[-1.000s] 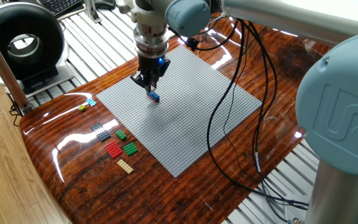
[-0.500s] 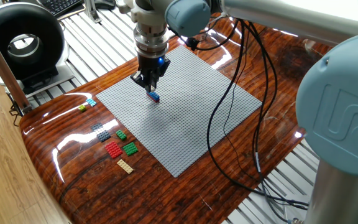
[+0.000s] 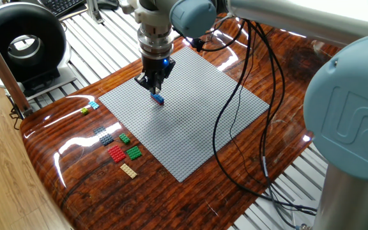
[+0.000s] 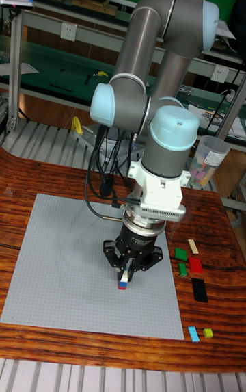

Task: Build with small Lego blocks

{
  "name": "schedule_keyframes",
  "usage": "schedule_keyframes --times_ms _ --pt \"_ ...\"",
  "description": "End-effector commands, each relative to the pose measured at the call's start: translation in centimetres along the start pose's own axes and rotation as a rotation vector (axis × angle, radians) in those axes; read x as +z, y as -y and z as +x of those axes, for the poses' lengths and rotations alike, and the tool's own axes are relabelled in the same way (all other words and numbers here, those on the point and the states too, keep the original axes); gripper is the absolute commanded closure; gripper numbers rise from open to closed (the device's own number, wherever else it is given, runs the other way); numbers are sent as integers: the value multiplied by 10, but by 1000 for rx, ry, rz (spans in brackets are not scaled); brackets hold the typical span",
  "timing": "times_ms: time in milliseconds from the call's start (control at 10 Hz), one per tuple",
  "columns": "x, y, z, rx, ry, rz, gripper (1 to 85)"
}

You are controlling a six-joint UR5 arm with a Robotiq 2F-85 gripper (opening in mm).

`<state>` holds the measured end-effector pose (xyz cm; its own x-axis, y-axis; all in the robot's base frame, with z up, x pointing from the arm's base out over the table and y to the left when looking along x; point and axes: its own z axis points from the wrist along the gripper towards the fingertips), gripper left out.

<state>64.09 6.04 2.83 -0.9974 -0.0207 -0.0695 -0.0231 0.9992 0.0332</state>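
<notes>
**White brick pinched over the grey baseplate**

My gripper [image 3: 156,93] points straight down over the grey baseplate [image 3: 190,128], and my fingers are clamped on a small white brick, above a blue one [image 3: 158,99]. In the tall fixed view the blue brick [image 4: 124,283] shows a red part at its lower end, and it sits at or just above the studs of the baseplate [image 4: 61,276]; I cannot tell whether it touches. It lies toward the baseplate's middle, nearer the edge that faces the loose pieces.

The other small Lego blocks lie on the wooden table [image 3: 75,185], just off that edge of the baseplate. Closest to it are a small green plate [image 3: 124,138] and a larger green plate [image 3: 133,152]. Beside these lies a red plate [image 3: 116,153], with a dark grey piece [image 3: 105,136] next to it and a tan plate [image 3: 128,170] on its other side. Well apart from the group, off the baseplate's corner, sit a cyan piece [image 3: 94,105] and a yellow-green piece [image 3: 85,111] side by side.
</notes>
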Motion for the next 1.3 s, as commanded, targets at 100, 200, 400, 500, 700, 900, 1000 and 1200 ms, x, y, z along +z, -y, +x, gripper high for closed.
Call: schedule_keyframes --times_ms 100,200,400,500,700,900,1000,1200 --pt "3 -2 1 12 -6 -15 843" --pt "3 -2 0 14 -5 -17 843" --pt "4 -2 1 9 -1 -21 843" --pt "5 -3 1 8 0 -26 843" --pt "6 -3 2 7 3 -30 843" --pt "6 -2 1 3 8 -32 843" --pt "5 -2 2 -2 8 -36 843" --pt "3 1 3 -7 5 -32 843"
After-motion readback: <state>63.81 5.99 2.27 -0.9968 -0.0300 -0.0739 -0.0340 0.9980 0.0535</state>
